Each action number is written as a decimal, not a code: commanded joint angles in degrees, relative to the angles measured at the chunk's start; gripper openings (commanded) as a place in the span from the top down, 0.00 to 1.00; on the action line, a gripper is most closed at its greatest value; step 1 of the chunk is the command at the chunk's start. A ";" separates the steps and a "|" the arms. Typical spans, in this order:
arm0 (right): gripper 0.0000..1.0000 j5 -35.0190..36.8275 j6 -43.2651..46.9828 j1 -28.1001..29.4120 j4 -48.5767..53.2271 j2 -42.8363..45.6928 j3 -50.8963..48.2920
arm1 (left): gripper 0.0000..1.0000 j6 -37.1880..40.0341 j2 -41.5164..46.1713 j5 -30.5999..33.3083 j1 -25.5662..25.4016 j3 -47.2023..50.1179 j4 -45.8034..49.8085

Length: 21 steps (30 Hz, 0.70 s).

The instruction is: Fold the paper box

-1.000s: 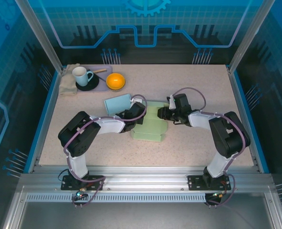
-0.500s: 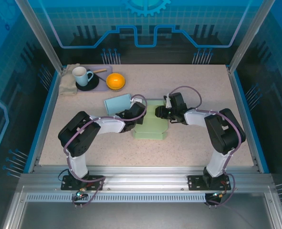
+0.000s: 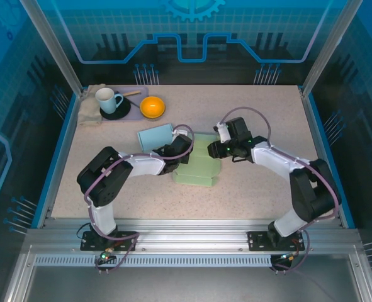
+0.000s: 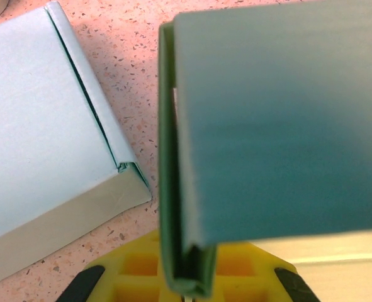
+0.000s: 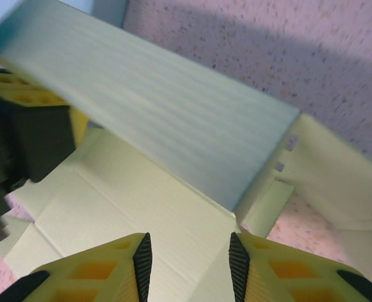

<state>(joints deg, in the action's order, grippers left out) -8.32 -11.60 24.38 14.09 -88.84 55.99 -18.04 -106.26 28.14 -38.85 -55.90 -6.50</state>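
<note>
Left wrist view: the left end effector (image 4: pixel 187 282) is closed on a raised wall of the pale green paper box (image 4: pixel 267 126) on the desk (image 3: pixel 261 192), probably to hold it upright. The right end effector (image 5: pixel 189 264) hovers open above the box floor.

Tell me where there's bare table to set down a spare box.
Bare table lies far right, beyond the right gripper, and along the near edge before the green paper box. Crowded: the far-left corner with mug and orange bowl, and the centre around the light blue box and left gripper.

left claw (image 3: pixel 180 149) clamped, right claw (image 5: pixel 189 259) parted
</note>
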 commanded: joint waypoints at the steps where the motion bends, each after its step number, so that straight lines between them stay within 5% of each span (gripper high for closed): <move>1: 0.60 3.03 11.87 -0.12 11.02 4.79 3.71 | 1.00 1.07 -3.26 -4.10 -0.45 1.84 8.38; 6: 0.56 14.57 27.76 -1.56 11.46 10.92 6.06 | 0.99 1.41 -2.38 -4.10 -0.51 2.71 7.75; 10: 0.50 17.50 42.59 -8.16 8.16 9.82 5.56 | 1.00 1.69 -2.03 -4.47 -0.50 3.38 7.07; 16: 0.51 17.64 46.08 -16.76 8.24 0.25 7.08 | 1.00 2.00 -1.75 -4.70 -0.46 4.09 6.08; 21: 0.52 14.23 46.09 -16.82 8.25 -5.07 6.41 | 1.00 2.53 -1.34 -4.76 -0.47 3.75 5.84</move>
<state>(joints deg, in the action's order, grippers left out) 8.51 32.53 7.35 21.67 -92.71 62.67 -17.43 -106.02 28.14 -38.85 -54.59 -8.82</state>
